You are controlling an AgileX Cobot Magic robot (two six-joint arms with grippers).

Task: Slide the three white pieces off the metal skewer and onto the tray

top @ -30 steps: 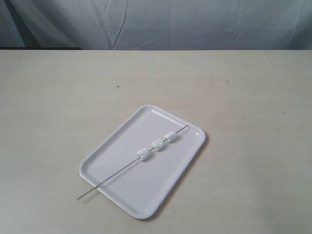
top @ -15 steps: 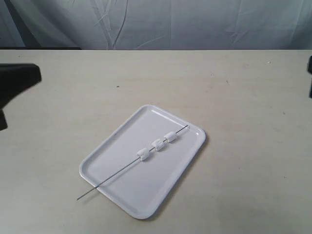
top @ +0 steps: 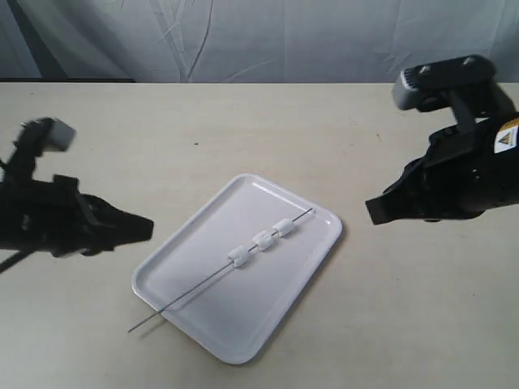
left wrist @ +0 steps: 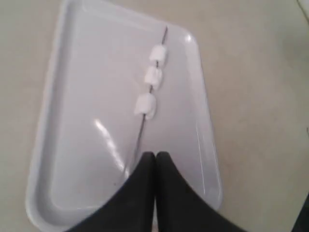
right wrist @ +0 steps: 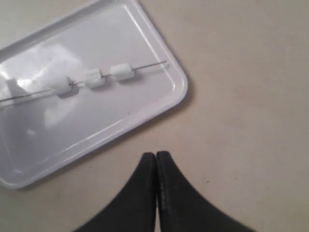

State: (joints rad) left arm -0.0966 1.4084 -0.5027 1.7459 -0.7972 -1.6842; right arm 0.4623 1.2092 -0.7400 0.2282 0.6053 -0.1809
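Observation:
The glossy white tray (top: 268, 308) lies slantwise on the table. Across it rests the thin metal skewer (top: 195, 289), one end poking past the tray's near-left rim. Three white pieces (top: 261, 241) are threaded on it towards its far end; the same white pieces (left wrist: 153, 76) and skewer (left wrist: 139, 140) show in the left wrist view, and the white pieces (right wrist: 91, 79) also in the right wrist view. My left gripper (top: 146, 228) hovers left of the tray, shut and empty. My right gripper (top: 373, 211) hangs right of the tray, shut and empty, over bare table.
The tray sits on a pale beige tabletop (top: 97, 130). A grey cloth backdrop (top: 259, 40) hangs behind the table's far edge. Small dark specks (top: 195, 145) dot the surface.
Both arms have come into view from the sides, the left from the left edge and the right from the right edge, closing in on the tray. Tray, skewer and pieces have not moved.

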